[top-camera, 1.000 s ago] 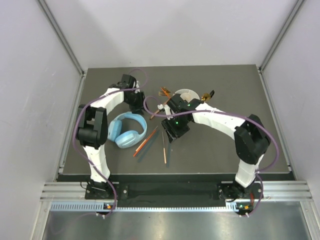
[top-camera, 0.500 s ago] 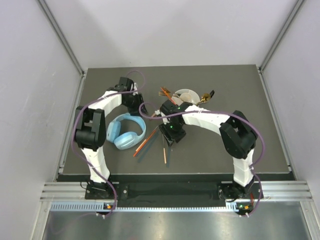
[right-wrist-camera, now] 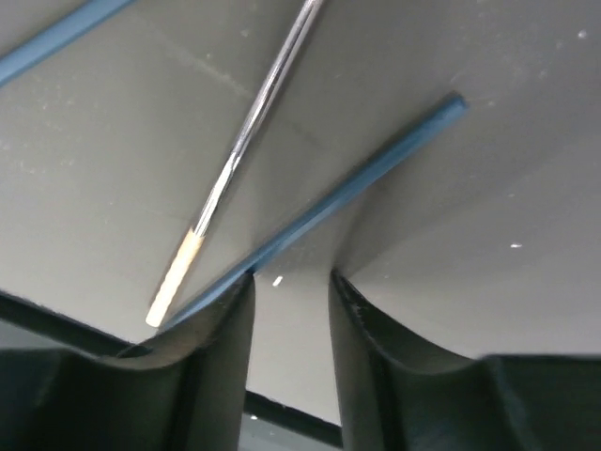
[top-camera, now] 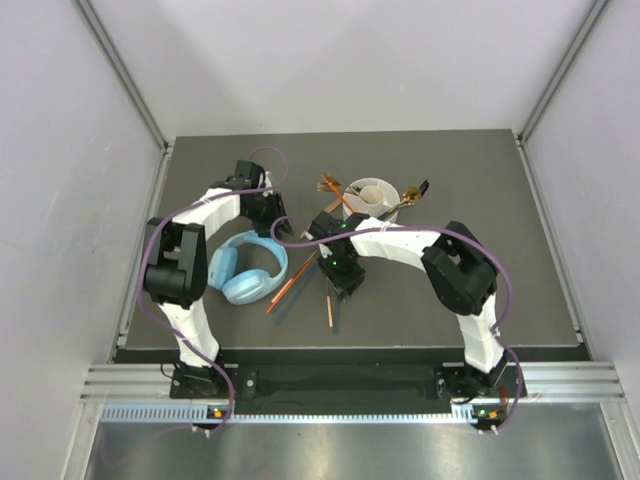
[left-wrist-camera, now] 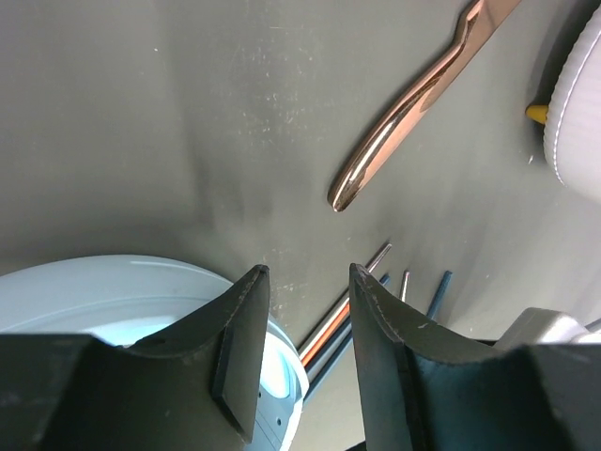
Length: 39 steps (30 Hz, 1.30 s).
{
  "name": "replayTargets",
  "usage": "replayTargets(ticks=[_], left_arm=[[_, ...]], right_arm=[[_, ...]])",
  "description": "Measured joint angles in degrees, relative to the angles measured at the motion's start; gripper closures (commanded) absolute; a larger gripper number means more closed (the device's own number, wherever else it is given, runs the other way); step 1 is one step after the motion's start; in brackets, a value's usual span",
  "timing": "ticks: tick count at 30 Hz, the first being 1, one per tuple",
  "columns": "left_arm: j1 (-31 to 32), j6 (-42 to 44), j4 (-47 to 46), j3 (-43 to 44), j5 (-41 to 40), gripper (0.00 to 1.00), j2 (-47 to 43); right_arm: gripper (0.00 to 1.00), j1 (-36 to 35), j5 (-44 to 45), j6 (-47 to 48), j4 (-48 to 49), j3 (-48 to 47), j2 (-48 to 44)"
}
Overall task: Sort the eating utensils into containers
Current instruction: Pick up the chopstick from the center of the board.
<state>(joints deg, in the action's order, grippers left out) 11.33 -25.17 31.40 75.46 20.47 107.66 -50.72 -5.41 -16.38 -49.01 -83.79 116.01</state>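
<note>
Orange and teal chopsticks (top-camera: 292, 282) lie on the dark table in front of the headphones, and a second pair of chopsticks (top-camera: 329, 303) lies just to their right. My right gripper (top-camera: 341, 277) sits low over that pair, open; a teal chopstick (right-wrist-camera: 362, 188) touches the tip of its left finger (right-wrist-camera: 221, 319), and only bare table shows between the jaws. A silver chopstick (right-wrist-camera: 246, 150) with a tan end lies beside it. The white container (top-camera: 372, 195) holds gold utensils (top-camera: 404, 198). My left gripper (left-wrist-camera: 305, 272) is open and empty near a bronze handle (left-wrist-camera: 413, 103).
Light blue headphones (top-camera: 248, 267) lie at the left, their headband right under my left finger. Orange utensils (top-camera: 330, 185) rest against the container's left side. Grey walls enclose the table on three sides.
My right gripper has moved toward the near edge, down onto the right chopstick pair, and its jaws have narrowed. The headphones have shifted slightly left. My left gripper has barely moved.
</note>
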Motion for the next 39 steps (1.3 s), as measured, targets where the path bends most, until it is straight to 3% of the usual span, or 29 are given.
replayTargets(ticks=[4, 9, 15, 39], left_arm=[[-0.04, -0.02, -0.11, -0.15, -0.48, 0.55, -0.57], [-0.09, -0.17, -0.13, -0.13, -0.66, 0.55, -0.7], [-0.15, -0.17, -0.13, -0.13, -0.87, 0.55, -0.7], [-0.39, -0.17, -0.2, -0.13, -0.83, 0.56, -0.7]], right_arm=[[0.77, -0.15, 1.55, -0.76, -0.04, 0.13, 0.09], [0.67, -0.35, 2.27, -0.87, -0.07, 0.11, 0.2], [0.62, -0.92, 3.13, -1.27, -0.13, 0.02, -0.04], [0.58, -0.74, 2.25, 0.76, -4.17, -5.27, 1.6]])
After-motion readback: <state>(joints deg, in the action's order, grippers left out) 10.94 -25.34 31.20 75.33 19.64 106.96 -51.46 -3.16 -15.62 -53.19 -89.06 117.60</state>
